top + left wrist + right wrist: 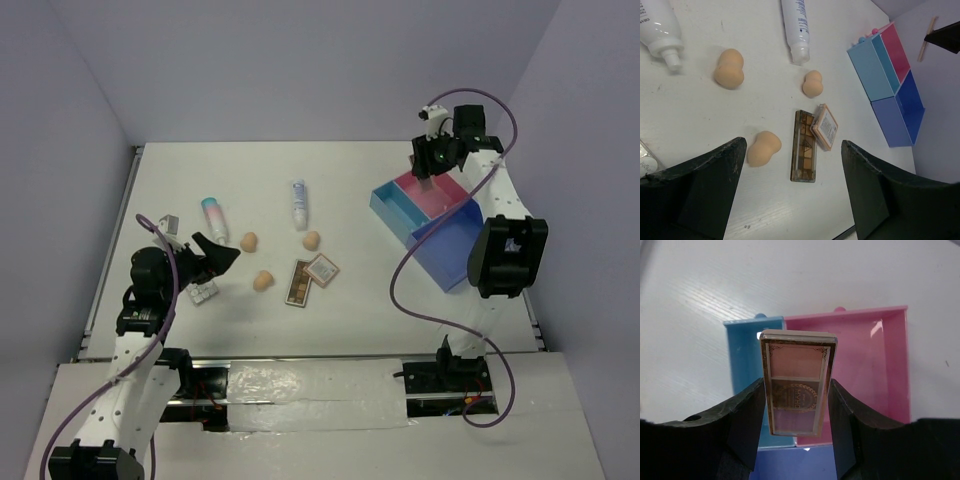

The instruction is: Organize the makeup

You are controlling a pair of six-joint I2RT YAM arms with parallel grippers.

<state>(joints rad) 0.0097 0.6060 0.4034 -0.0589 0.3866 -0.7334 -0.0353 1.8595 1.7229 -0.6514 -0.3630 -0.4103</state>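
A pink palette (797,365) is gripped by the right gripper (796,405) above the tray (890,370), whose dark-blue section is mostly visible; the left gripper (790,190) is spread open.

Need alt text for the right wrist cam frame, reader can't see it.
The right end effector grips a slim pink-and-brown eyeshadow palette by its long edges. Beyond it a divided tray rests on a white table, and the palette lines up over the wall between the tray's light-blue and pink compartments.
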